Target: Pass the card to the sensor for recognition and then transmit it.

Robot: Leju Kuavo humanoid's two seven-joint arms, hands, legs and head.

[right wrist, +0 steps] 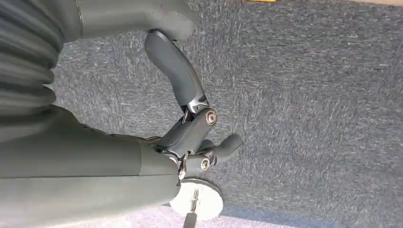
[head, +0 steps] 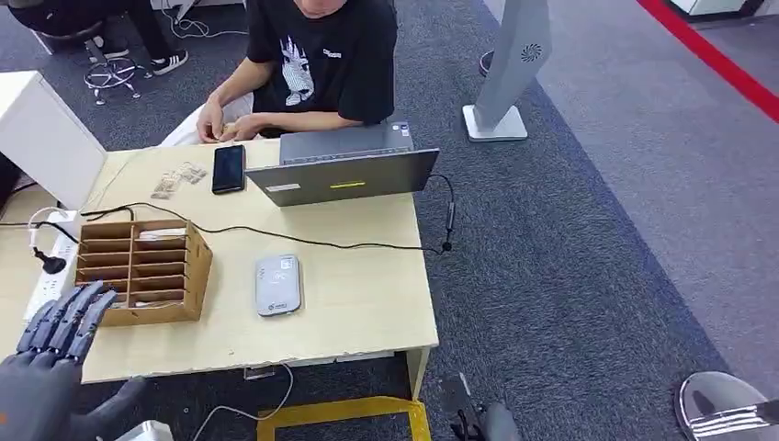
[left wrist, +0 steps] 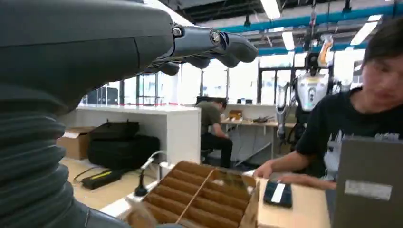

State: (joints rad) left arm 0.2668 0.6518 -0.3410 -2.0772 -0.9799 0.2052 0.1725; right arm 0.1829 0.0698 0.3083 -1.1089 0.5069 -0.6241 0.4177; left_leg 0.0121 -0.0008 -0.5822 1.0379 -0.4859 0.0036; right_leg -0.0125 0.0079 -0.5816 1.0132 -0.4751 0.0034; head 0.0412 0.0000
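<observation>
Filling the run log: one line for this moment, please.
left hand: open, raised near card rack | right hand: empty, hanging over carpet | sensor: on table, untouched

left hand (left wrist: 209,45) empty, above cardboard organizer (left wrist: 199,194)

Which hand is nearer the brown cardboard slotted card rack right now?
Left. The left hand hovers open just off the brown cardboard slotted card rack, at its near corner. The right hand hangs low over the grey carpet, off the table.
</observation>
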